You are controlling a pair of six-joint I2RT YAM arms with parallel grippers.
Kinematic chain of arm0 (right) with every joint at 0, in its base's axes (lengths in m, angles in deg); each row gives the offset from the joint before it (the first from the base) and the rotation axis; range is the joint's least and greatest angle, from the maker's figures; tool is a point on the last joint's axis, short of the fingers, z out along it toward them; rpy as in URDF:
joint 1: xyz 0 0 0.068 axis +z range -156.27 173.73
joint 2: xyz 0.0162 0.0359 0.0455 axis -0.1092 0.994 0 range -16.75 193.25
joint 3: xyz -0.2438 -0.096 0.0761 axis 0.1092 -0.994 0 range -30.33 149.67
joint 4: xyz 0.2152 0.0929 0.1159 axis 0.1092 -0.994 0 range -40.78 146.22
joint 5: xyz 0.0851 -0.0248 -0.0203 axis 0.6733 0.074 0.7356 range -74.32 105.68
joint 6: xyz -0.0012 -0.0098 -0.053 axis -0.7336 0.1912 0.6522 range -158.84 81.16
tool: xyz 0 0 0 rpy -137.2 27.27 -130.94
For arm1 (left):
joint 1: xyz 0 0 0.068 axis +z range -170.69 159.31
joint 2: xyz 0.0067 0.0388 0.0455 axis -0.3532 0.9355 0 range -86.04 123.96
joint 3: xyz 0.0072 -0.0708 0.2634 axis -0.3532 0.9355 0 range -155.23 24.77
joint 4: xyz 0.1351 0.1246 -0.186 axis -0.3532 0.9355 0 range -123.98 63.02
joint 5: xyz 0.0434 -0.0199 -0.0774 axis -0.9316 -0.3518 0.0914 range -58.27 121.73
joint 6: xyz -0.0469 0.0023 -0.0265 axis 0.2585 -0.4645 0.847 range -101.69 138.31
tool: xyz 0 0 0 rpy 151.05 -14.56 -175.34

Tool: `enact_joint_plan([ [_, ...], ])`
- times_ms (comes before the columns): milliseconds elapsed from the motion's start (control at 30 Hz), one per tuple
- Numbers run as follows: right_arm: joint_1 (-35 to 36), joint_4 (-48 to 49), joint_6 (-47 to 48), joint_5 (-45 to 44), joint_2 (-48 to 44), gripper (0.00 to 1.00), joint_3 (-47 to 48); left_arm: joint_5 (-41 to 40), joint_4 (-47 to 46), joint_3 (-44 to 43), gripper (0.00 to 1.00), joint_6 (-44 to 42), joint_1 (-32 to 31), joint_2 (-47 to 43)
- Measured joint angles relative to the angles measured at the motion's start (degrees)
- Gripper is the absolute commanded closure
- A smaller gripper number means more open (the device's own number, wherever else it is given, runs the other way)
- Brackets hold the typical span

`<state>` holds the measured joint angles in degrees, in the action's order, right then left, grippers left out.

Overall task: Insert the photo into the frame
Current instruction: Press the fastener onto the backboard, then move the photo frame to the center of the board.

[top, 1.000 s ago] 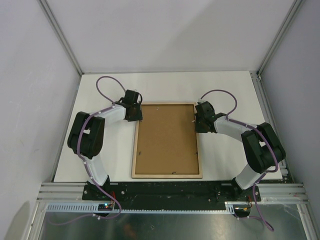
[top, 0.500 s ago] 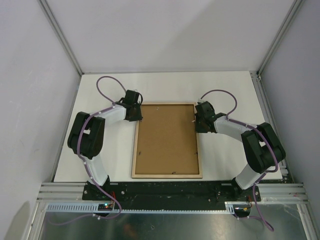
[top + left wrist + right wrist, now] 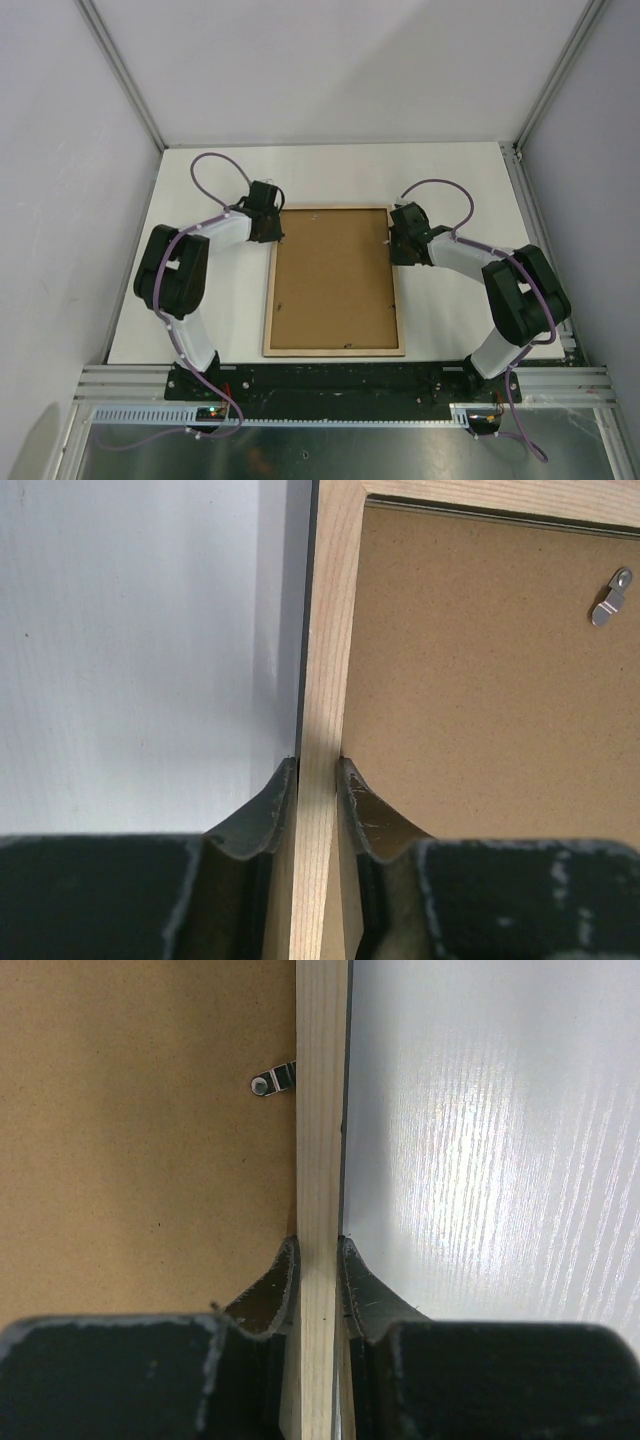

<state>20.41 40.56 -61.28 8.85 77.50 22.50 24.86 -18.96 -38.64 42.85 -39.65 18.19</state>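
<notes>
frame (image 3: 268, 310): lies back-up on the white table (image 3: 440, 180) between the arms, with the brown backing board (image 3: 335, 280) inside its light wood rails
left gripper (image 3: 316, 770): fingers clamped on the frame's left rail, near the far corner
right gripper (image 3: 320, 1245): fingers clamped on the right rail, with a metal clip (image 3: 273, 1081) just ahead

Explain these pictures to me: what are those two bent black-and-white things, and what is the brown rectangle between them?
They are two robot arms, the left arm and the right arm, bolted at the near edge of a white table. The wide picture comes from a camera overhead. The two close-ups come from cameras on the wrists, each looking along its own pincer. The rectangle is a picture frame lying back up, with its brown backing board showing. The left pincer pinches the frame's left rail, the right pincer its right rail.
</notes>
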Motion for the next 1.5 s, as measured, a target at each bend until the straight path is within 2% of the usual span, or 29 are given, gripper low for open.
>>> enact_joint_plan([
  [233, 0.0, 0.0, 0.0, 0.0, 0.0, 1.00, 0.0, 1.1, 0.5, 0.0, 0.98, 0.0, 0.0, -0.3],
  [333, -0.1, 0.0, 0.0, 0.0, 0.0, 1.00, 0.0, 1.7, 0.5, 0.8, 0.87, 0.0, 0.2, -0.9],
  [433, -0.1, -0.1, 0.0, 0.0, 0.0, 1.00, 0.0, 2.1, 0.0, 3.0, 0.70, 0.1, 0.2, -2.5],
  [567, -0.1, -0.2, 0.0, 0.2, 0.0, 1.00, 0.1, 2.5, -0.6, 5.7, 0.57, 0.9, 0.2, -4.5],
  [767, -0.2, -0.2, -0.3, 0.2, 0.0, 1.00, 0.1, 3.0, 0.5, 6.5, 0.54, 1.0, 0.2, -5.6],
  [933, -0.9, -0.1, -0.7, 0.9, 0.0, 1.00, 0.1, 4.9, 3.3, 5.2, 0.43, 0.6, 0.4, -6.1],
  [1100, -4.2, 0.7, -0.9, 1.8, 0.3, 1.00, 0.1, 7.6, 4.8, 5.4, 0.41, -0.4, 0.1, -11.9],
  [1267, -8.3, 1.7, 0.1, 1.7, 2.4, 1.00, 2.2, 8.6, 4.5, 10.7, 0.41, -0.6, -2.4, -20.5],
  [1500, -9.4, 2.3, 1.7, 1.3, 4.5, 1.00, 4.5, 9.0, 6.2, 19.1, 0.36, -0.7, -7.5, -24.6],
])
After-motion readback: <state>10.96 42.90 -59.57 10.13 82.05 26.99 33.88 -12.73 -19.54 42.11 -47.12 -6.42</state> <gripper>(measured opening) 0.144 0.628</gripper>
